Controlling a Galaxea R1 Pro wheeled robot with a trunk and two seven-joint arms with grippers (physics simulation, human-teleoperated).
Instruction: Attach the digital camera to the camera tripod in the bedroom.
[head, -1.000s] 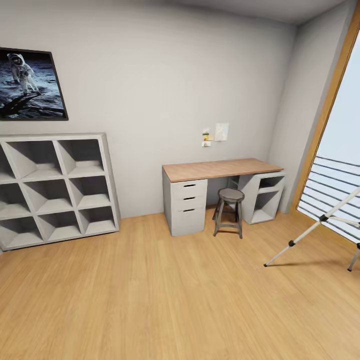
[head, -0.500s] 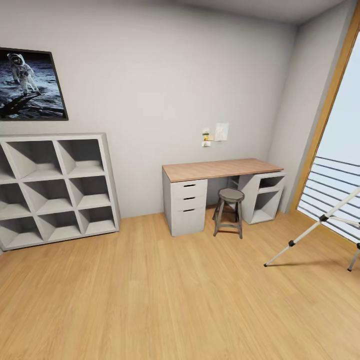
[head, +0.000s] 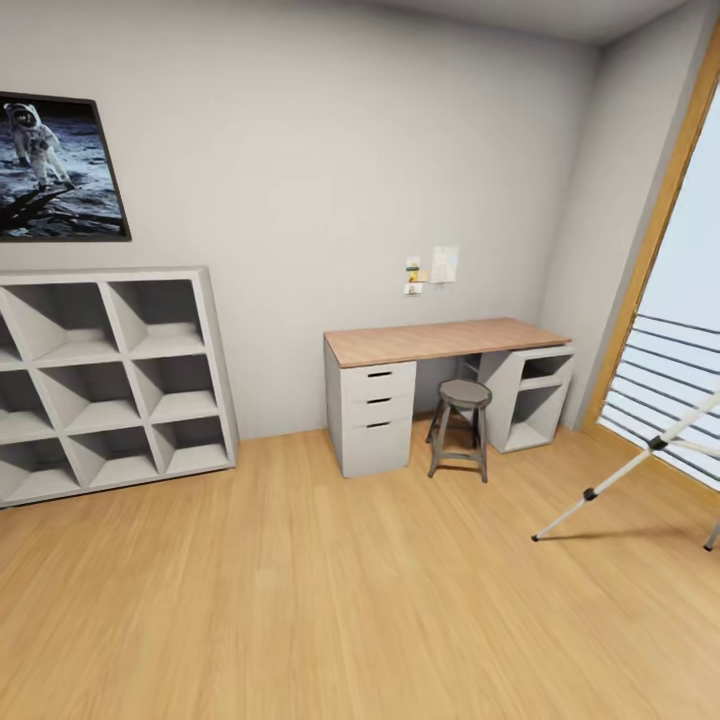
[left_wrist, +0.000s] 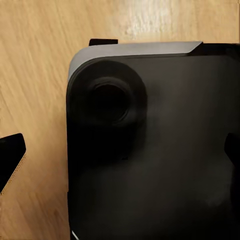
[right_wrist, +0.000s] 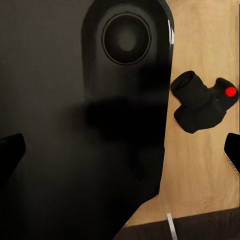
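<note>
From the head camera I see a grey-walled bedroom with a light wood floor (head: 330, 600); a grey cube shelf (head: 110, 375) stands against the wall at my left under a framed astronaut picture (head: 55, 168); a wood-topped bench (head: 440, 338) with drawers sits at the middle of the wall, a short grey stool (head: 460, 425) just in front of it; the camera tripod (head: 640, 465) is at my far right by the tall window, cut off by the frame edge, so I see silver legs and black feet but not its head.

From the left wrist camera, the robot's dark body looms over the wood floor; the left gripper (left_wrist: 122, 155) shows a black fingertip at each side edge, set wide apart, holding nothing.

From the right wrist camera, the digital camera (right_wrist: 204, 102) lies on the floor beside the robot's dark body, its red button visible; the right gripper (right_wrist: 122, 152) is likewise spread wide and empty.

My judgement: the digital camera is small, rigid and probably light, with smooth faces that could slip; I would grip across its boxy body, clear of the protruding lens and button; the tripod looks easy to tip.
</note>
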